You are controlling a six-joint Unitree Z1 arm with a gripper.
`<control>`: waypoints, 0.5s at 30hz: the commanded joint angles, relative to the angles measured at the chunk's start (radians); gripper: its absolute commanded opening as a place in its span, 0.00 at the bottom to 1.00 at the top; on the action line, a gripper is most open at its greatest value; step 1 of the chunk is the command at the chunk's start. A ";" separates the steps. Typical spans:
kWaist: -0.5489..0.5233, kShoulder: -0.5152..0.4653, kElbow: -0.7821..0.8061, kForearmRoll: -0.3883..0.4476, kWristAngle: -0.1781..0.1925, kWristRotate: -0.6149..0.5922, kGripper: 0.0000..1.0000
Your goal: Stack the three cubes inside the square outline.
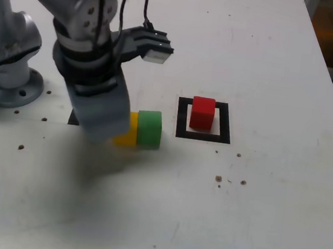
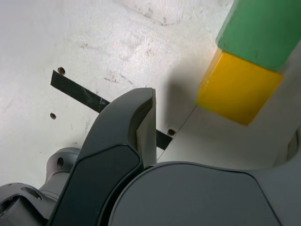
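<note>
The gripper [image 1: 132, 93] stood with its jaws apart, holding nothing. By the exterior view's clock, the yellow cube [image 1: 128, 133] lay toward four, the green cube [image 1: 149, 128] touching it, toward three; their row ran nine to three. Farther out, toward three, the red cube [image 1: 202, 114] sat inside the square outline [image 1: 182, 119].
</note>
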 commanded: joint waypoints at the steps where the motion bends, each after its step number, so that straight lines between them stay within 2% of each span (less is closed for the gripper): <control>1: 0.005 0.010 -0.009 -0.001 0.015 -0.013 0.99; 5: 0.022 0.026 -0.015 -0.011 0.030 -0.030 0.99; 15: 0.044 0.066 -0.023 -0.033 0.032 -0.054 0.97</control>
